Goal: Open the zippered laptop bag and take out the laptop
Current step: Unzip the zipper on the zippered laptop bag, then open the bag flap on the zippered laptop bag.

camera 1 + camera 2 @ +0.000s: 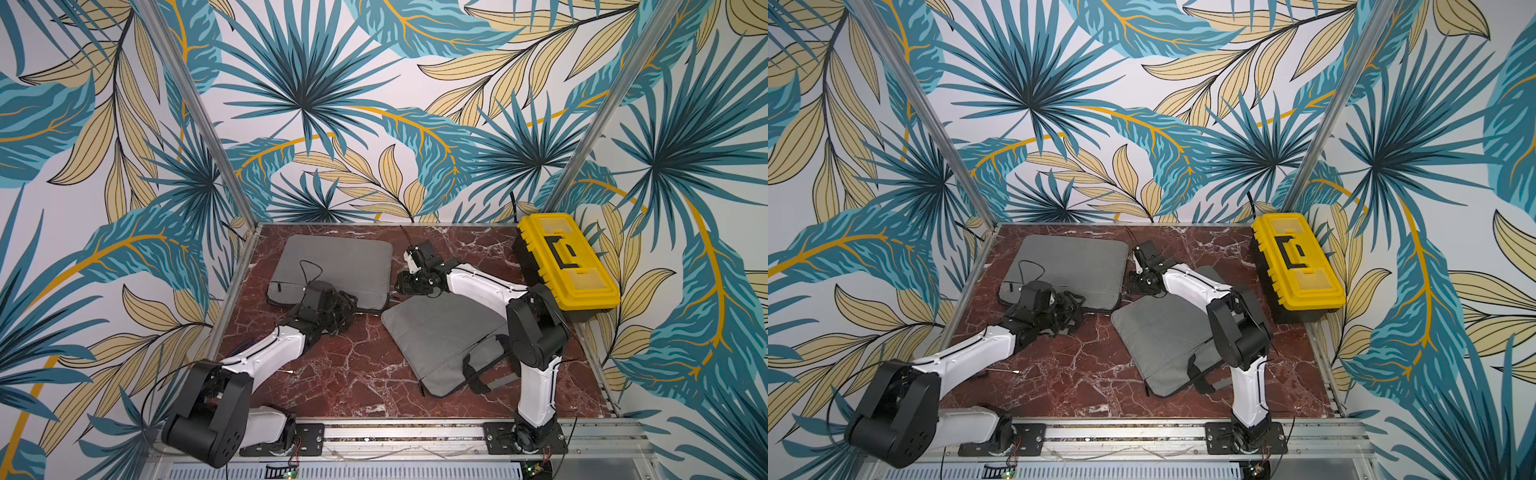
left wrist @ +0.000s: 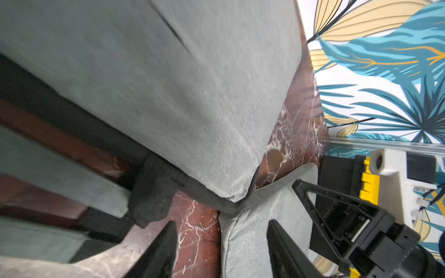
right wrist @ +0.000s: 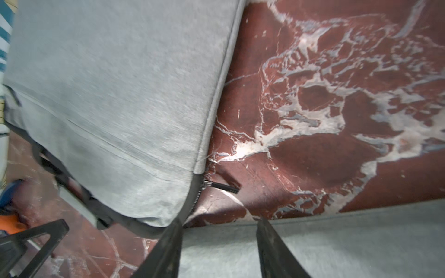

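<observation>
Though blurry, zipper pull (image 3: 222, 187) beside bag (image 3: 115, 96).

Stereo pair above table (image 1: 353, 374); wrist cams (close)

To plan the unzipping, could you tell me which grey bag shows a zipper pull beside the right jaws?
The farther bag, lying square; its black zipper pull lies off its corner, unlike the angled nearer bag.

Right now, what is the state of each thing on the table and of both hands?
Far gray bag: lying flat, no laptop showing.
Near gray bag: lying flat.
Yellow toolbox: lid shut.
Left hand: open, empty.
Right hand: open, empty.
</observation>
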